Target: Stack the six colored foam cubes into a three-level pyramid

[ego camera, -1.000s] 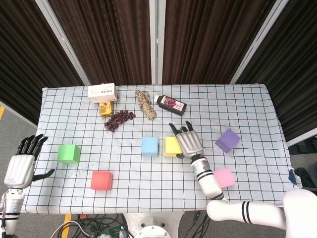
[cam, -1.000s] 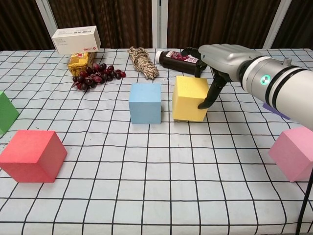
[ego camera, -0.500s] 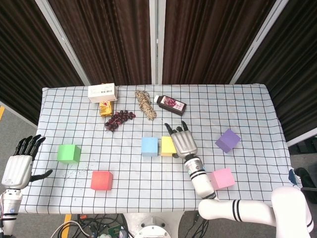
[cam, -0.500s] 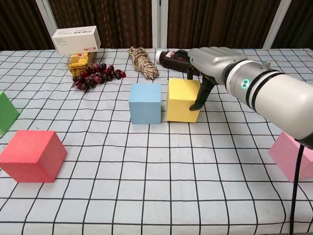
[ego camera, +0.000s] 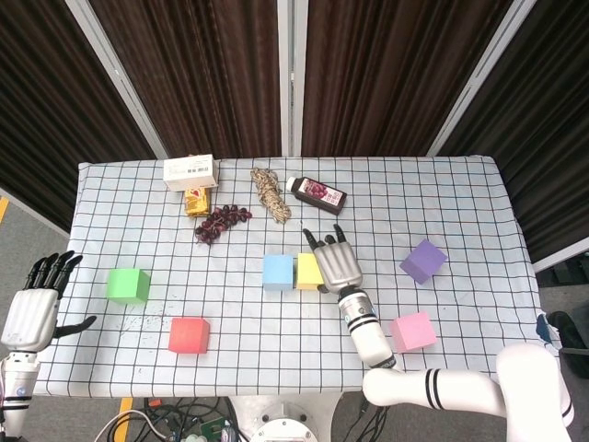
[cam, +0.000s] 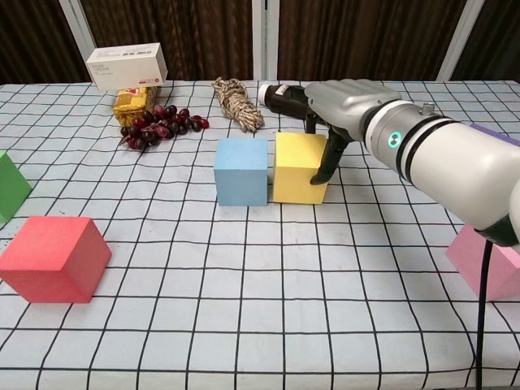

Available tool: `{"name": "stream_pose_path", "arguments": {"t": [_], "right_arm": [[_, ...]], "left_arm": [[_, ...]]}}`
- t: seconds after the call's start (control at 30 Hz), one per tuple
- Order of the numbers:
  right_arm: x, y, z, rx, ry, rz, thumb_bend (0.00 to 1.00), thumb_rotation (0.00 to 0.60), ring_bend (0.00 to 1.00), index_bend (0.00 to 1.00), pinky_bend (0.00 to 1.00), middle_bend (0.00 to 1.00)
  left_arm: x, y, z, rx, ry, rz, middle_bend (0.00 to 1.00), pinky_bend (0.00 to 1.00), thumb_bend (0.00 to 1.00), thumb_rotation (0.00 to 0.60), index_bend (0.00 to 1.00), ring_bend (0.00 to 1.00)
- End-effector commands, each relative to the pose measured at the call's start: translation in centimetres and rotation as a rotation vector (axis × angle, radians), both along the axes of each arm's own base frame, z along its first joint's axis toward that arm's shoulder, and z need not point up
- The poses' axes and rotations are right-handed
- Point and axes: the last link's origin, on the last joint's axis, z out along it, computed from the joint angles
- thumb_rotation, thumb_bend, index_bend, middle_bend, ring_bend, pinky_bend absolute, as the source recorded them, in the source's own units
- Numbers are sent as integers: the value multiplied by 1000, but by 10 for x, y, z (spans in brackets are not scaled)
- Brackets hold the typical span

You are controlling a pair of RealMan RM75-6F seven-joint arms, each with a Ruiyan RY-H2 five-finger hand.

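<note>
The yellow cube [ego camera: 306,270] [cam: 299,166] stands right beside the blue cube [ego camera: 277,273] [cam: 241,171] at mid-table, with almost no gap between them. My right hand [ego camera: 336,262] [cam: 345,101] lies over the yellow cube's right side, fingers stretched out and touching it, gripping nothing. The green cube [ego camera: 128,284] and red cube [ego camera: 189,335] [cam: 53,257] sit at the left. To the right are the purple cube [ego camera: 423,261] and pink cube [ego camera: 411,331] [cam: 491,258]. My left hand [ego camera: 37,308] hangs off the table's left edge, fingers spread and empty.
Along the back stand a white box [ego camera: 190,170], a yellow packet [ego camera: 196,200], grapes [ego camera: 221,221], a rope bundle [ego camera: 271,193] and a dark bottle [ego camera: 317,192], which lies just behind my right hand. The checked cloth covers the whole table.
My right hand has pushed the yellow cube leftward, closing the gap to the blue cube. The left hand has barely moved.
</note>
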Motion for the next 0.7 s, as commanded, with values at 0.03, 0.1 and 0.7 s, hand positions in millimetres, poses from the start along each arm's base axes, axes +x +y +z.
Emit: {"name": "stream_pose_path", "arguments": {"t": [0.03,0.1,0.7], "right_arm": [[2,0,-1,0,3,3,74,600,220,0,0,615],[3,0,-2,2,4,3,74,600,220,0,0,616],[8,0,-8,2,13,-5,73,600,229,0,0,618]], "left_arm": [[0,0,0,1,-1,0,54,59,0,600,100,0],[-1,0,0,2,-4,2,54,59,0,600,100,0],[-5,-2,1,6,-10,6,54,59,0,600,100,0]]}}
